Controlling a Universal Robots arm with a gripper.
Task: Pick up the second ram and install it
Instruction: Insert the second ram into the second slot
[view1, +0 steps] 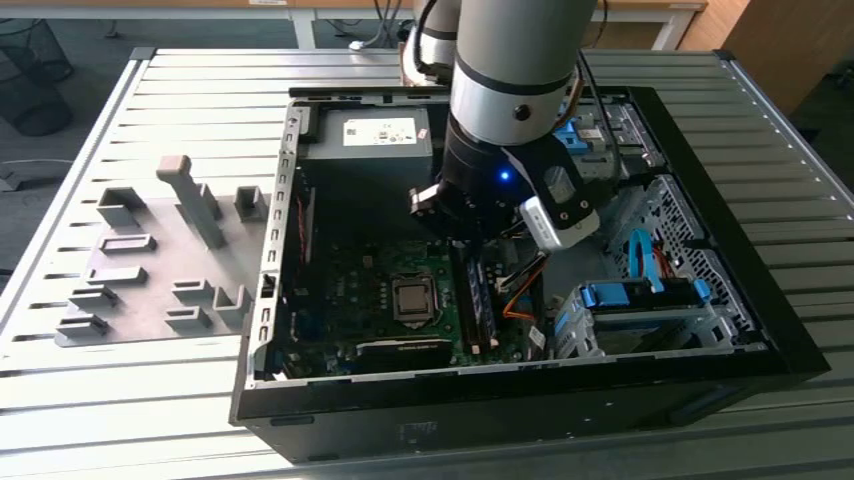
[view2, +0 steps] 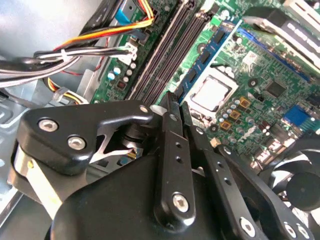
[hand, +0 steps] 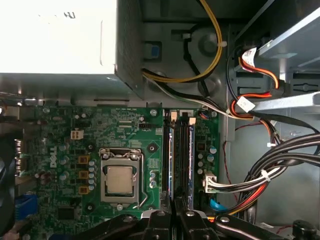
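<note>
The black two-fingered gripper (view2: 175, 107) hangs low over the green motherboard's long black memory slots (hand: 181, 155), fingers nearly together. It seems to pinch something thin, perhaps pressing the blue-green ram stick (view2: 210, 52) home.

Motherboard (hand: 120, 150) with memory slots (hand: 181, 160)

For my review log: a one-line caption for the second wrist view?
Claw poised over the motherboard beside the memory slots and the CPU socket.

Arm (view1: 514, 90) down, jaws closed together
</note>
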